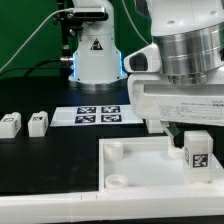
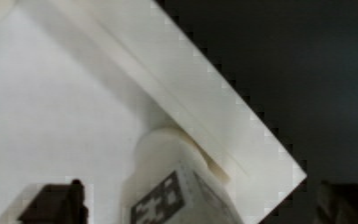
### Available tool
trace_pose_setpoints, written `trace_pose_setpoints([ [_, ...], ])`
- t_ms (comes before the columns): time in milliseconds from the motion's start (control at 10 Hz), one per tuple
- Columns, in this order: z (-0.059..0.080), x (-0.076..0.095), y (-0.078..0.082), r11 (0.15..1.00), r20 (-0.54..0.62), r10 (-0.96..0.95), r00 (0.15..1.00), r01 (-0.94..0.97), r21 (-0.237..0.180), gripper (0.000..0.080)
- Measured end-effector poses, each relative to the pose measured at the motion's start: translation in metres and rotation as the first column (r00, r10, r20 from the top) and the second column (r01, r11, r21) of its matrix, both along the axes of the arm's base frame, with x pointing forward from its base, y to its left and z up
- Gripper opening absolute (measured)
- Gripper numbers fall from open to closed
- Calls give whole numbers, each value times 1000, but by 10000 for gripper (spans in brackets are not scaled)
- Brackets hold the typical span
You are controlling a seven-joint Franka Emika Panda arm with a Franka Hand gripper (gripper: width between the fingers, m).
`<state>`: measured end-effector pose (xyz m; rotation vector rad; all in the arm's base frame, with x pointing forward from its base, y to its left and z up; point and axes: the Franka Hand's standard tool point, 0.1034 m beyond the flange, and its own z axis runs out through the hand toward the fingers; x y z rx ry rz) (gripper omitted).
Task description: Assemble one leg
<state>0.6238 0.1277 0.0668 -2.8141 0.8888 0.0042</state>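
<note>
One leg (image 1: 196, 152) is seen standing upright on the panel (image 1: 120, 160), at the corner toward the exterior view's right, where a socket would be expected; whether it is fully seated cannot be told. The step in hand is judged to be re-gripping the leg to screw it in. The gripper (image 1: 190, 140) is held straight down over the leg, its jaws spread wide on either side of it and nothing gripped. Closing on the leg and turning it is called for next. Three more legs (image 1: 11, 123) are left near the table's far edge, beside the marker board (image 1: 98, 115).
</note>
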Motion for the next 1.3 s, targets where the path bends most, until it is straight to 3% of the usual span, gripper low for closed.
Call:
trace_pose_setpoints([
  [100, 0, 0, 0, 999, 10, 54, 999, -54, -3, 649],
  [300, 5, 7, 0, 915, 55, 396, 916, -390, -103, 649],
  [600, 4, 6, -1, 919, 54, 389, 920, -382, -101, 635],
  [700, 4, 6, -2, 923, 53, 379, 924, -372, -100, 462],
  [800, 3, 5, -5, 942, 43, 325, 945, -320, -97, 301],
  [1000, 3, 7, -7, 998, 15, 13, 1000, -12, -55, 299],
  [1100, 3, 7, -9, 988, -8, -154, 988, 153, -30, 299],
  [1300, 2, 6, -6, 875, -81, -482, 873, 484, 4, 298],
])
